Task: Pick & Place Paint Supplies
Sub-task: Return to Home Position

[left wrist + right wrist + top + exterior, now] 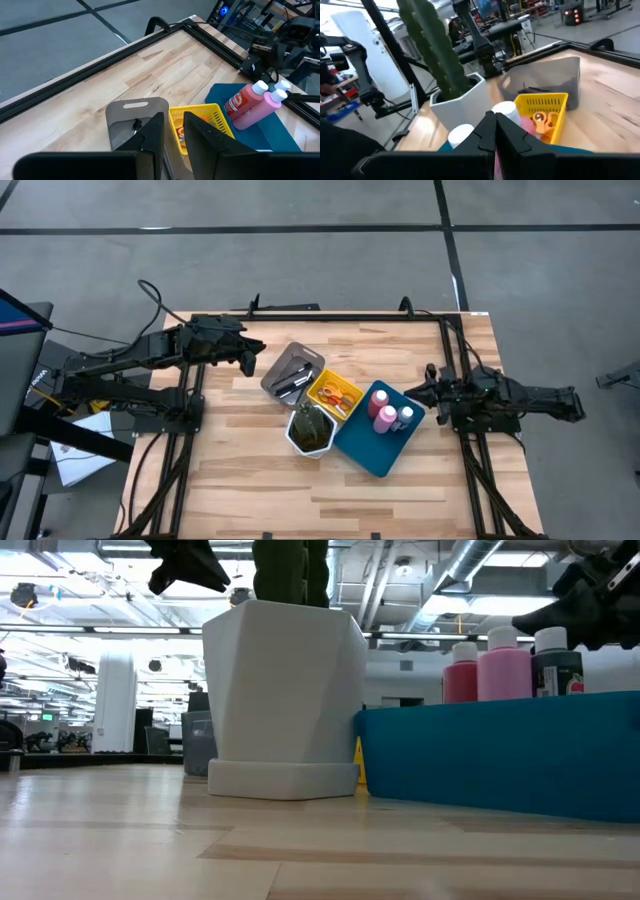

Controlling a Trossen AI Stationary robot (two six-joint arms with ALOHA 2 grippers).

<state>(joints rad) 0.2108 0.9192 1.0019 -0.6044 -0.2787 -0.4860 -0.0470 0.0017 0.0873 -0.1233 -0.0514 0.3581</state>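
Orange-handled scissors (338, 396) lie in the yellow mesh tray (320, 380) mid-counter (250, 480). To their left hovers the left claw (254, 360), fingers slightly apart. The right claw (420, 392), fingers together, sits right of two pink bottles (380, 398) standing in the blue tray (370, 452).

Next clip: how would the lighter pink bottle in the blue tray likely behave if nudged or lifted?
The lighter pink bottle stands upright, tall and narrow, so a push near its white cap would probably tip it. The darker pink bottle and the grey bottle close beside it might get knocked. Its smooth round body may slip, or roll once down.
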